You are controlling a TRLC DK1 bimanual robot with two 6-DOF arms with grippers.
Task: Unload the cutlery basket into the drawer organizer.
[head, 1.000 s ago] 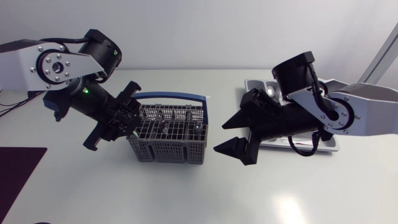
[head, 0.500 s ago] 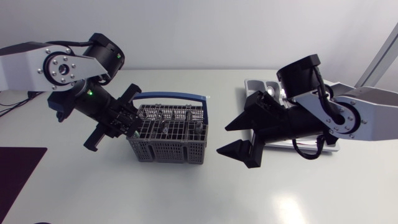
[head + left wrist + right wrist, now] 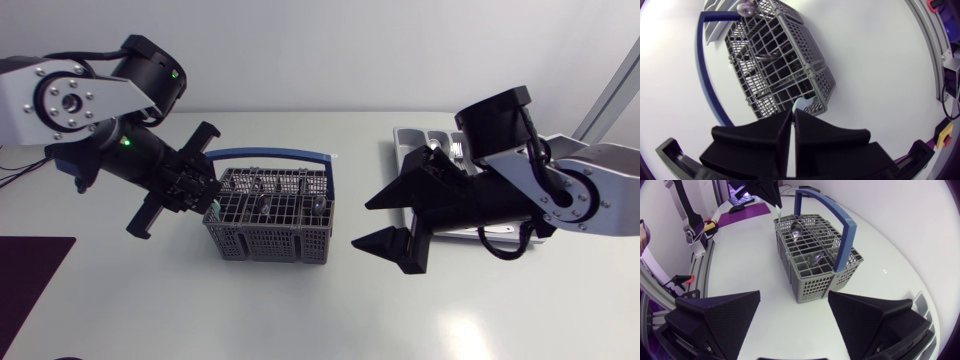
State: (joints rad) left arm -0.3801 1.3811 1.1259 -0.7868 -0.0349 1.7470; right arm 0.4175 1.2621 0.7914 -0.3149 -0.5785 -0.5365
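The grey cutlery basket [image 3: 270, 238] with a blue handle [image 3: 275, 155] stands mid-table and holds spoons [image 3: 796, 227]. My left gripper [image 3: 205, 197] hangs over the basket's left end, shut on the tip of a thin pale utensil [image 3: 799, 104]. That tip also shows under the fingers in the right wrist view, pale utensil [image 3: 778, 211]; the rest of it is hidden. My right gripper [image 3: 361, 223] stands open just right of the basket, nothing between its fingers [image 3: 720, 315]. The grey drawer organizer [image 3: 410, 134] lies at the back right, mostly covered by the right arm.
A dark purple mat [image 3: 30, 270] lies at the table's left front edge. Bare white table surrounds the basket in front and between it and the right gripper.
My left gripper has closed on the pale utensil and drawn slightly up. The right arm has shifted a little to the right, still open.
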